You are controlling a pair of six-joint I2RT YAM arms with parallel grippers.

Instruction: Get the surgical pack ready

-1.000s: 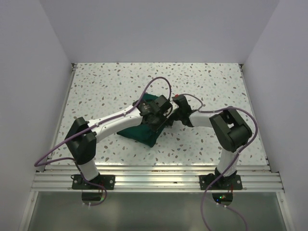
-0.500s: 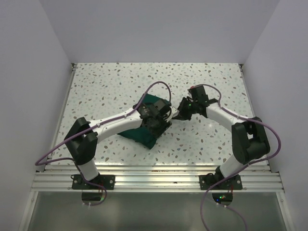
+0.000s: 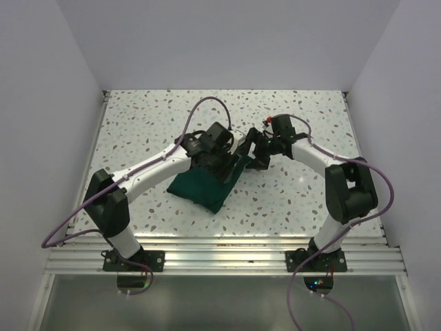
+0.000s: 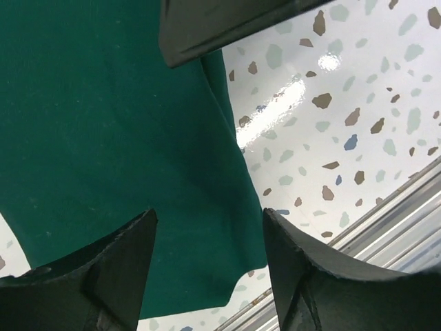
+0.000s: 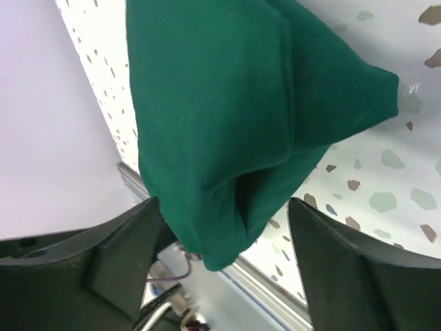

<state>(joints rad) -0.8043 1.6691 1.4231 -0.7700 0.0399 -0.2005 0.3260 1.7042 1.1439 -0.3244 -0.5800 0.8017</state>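
White walls enclose a speckled table. Near its centre lies the surgical pack, a dark green bundle. My left gripper and right gripper hover above it, both wide, holding nothing.

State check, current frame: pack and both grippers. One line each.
surgical pack: wrapped in green cloth, no contents showing, lying on the table, not gripped.
left gripper: jaws open, empty, over the pack.
right gripper: jaws open, empty, facing the pack.
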